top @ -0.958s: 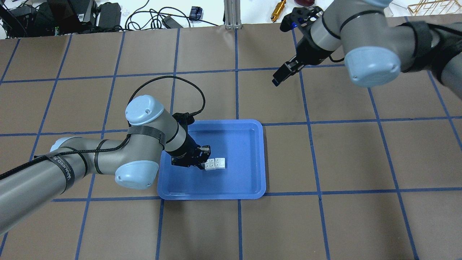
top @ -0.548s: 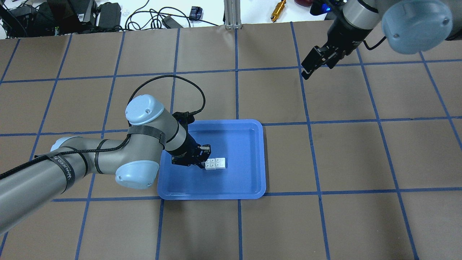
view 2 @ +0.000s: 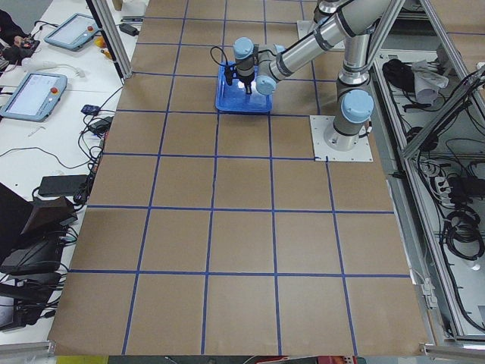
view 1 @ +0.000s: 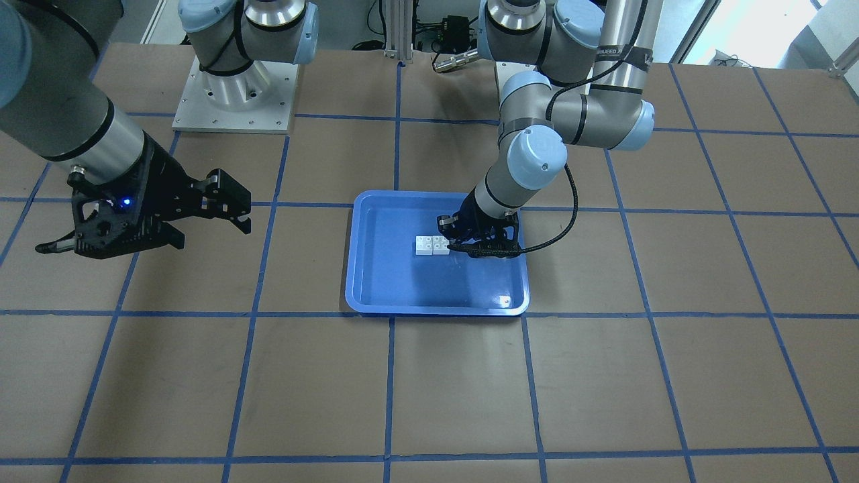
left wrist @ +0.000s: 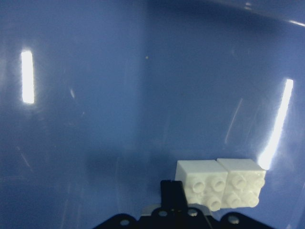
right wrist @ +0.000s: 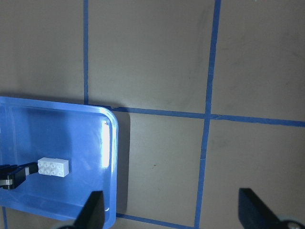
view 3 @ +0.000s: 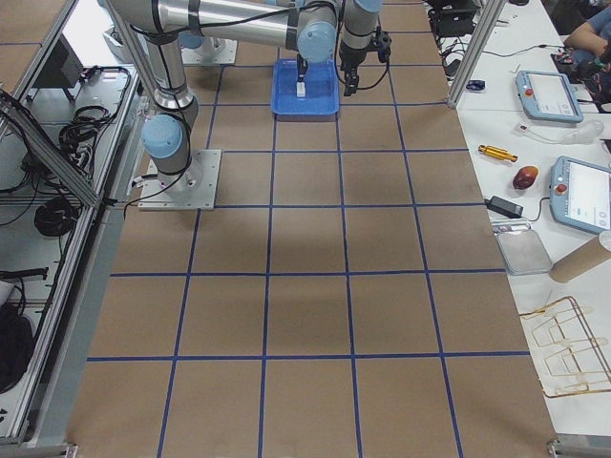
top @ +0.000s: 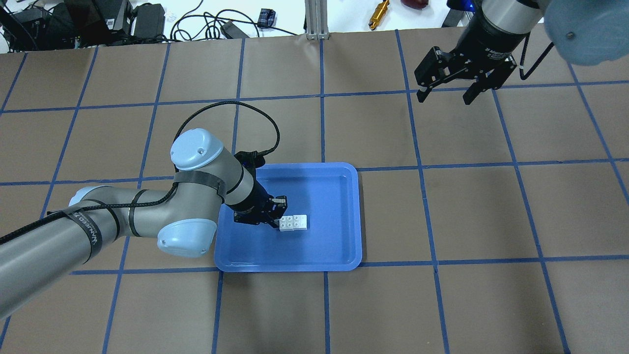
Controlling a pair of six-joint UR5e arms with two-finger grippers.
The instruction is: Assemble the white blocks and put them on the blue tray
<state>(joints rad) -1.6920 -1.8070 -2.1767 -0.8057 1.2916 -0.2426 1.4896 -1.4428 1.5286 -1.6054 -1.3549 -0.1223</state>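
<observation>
The two white blocks [top: 294, 222] lie joined as one small rectangle, studs up, on the floor of the blue tray [top: 324, 196]. They also show in the front view [view 1: 431, 245], the left wrist view [left wrist: 221, 183] and the right wrist view [right wrist: 53, 167]. My left gripper [top: 277, 216] is tilted down into the tray, its jaws close together on the blocks' left end. One black finger [left wrist: 172, 191] touches the left brick. My right gripper [top: 444, 97] is open and empty, high over the far right of the table.
The tray's raised rim [view 1: 436, 311] surrounds the left gripper. Cables, black boxes, a metal post [top: 317, 19] and a brass-coloured part [top: 379, 14] lie beyond the table's far edge. Both arm bases [view 1: 235, 87] stand at the robot's side.
The right arm has swung away to the far right and its gripper has turned, now showing both fingers spread. The left gripper and the blocks have not moved.
</observation>
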